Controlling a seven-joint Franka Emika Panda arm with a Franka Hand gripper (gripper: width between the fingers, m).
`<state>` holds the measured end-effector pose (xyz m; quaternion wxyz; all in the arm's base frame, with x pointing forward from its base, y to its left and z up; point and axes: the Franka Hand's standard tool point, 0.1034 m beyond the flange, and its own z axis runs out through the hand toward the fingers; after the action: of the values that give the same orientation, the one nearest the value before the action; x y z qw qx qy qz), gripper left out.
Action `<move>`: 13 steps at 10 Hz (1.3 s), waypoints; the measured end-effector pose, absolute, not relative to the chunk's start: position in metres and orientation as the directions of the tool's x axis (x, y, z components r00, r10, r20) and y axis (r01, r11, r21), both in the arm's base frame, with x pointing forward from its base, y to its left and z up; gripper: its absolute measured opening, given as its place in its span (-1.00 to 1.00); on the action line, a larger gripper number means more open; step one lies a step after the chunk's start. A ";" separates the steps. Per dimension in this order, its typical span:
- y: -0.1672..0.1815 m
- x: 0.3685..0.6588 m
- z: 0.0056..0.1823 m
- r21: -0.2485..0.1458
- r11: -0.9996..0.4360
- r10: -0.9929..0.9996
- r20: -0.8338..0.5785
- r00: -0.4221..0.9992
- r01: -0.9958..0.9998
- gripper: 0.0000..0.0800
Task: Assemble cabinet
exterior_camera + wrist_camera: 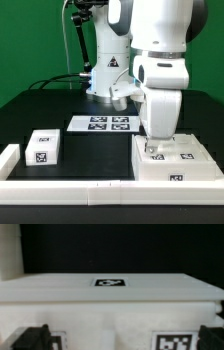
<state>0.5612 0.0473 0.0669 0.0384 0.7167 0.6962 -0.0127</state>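
Note:
The cabinet (178, 163) is a large white box with black-and-white tags, at the front of the exterior view's right. It fills the lower part of the wrist view (110, 300), where one tag is on its upright side and two more sit close to the camera. My gripper (156, 148) points straight down onto the cabinet's top, near its left end in the exterior view. In the wrist view the gripper (122, 339) stands wide open, with the dark fingertips (35, 338) at either edge of the picture and the white top surface between them. Nothing is held.
A small white block with tags (43, 146) lies on the black table at the exterior view's left. The marker board (105, 123) lies flat behind, near the robot base. A low white border rail (60, 184) runs along the front edge.

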 end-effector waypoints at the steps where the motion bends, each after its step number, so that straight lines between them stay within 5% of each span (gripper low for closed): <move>1: 0.047 0.547 0.071 0.051 -0.058 0.996 -0.066 0.061 0.997 0.96; 4: 0.065 0.504 0.082 0.142 -0.300 0.954 0.018 0.300 0.943 0.99; 9: 0.074 0.491 0.075 0.134 -0.377 0.926 0.041 0.375 0.917 0.99; 13: 0.078 0.481 0.069 0.097 -0.705 0.709 0.094 0.699 0.703 0.99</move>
<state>0.4812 0.0781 0.0687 0.0271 0.9212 0.3831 0.0621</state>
